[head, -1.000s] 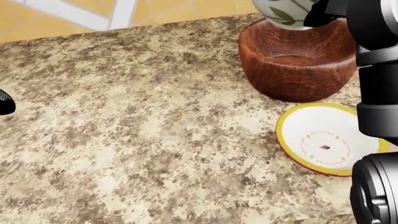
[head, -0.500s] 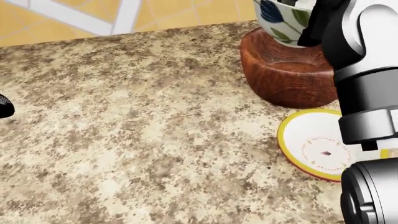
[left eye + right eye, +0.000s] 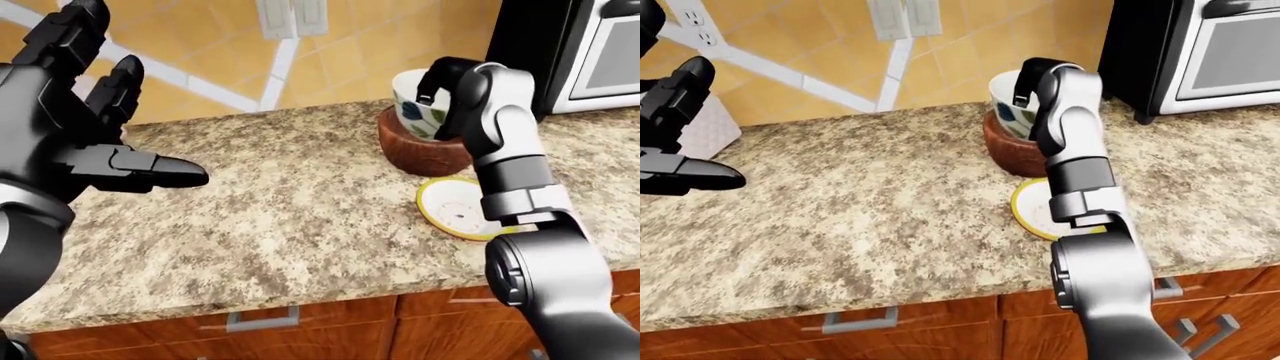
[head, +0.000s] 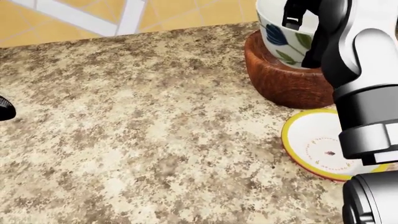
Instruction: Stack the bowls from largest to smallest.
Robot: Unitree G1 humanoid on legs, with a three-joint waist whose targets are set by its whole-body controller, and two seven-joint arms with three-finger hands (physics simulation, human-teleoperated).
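Fingers (image 3: pixel 436 79) grip one leaf-painted bowl (image 4: pixel 280 35); three bowls total.

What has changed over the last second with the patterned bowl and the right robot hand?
The right robot hand has carried the leaf-patterned bowl downward, from hovering above the wooden bowl to just entering its mouth, fingers still hooked over its rim. The head view shifted slightly too. The wooden bowl and the yellow-rimmed bowl stayed put on the counter; the left robot hand remains open, off to the left.
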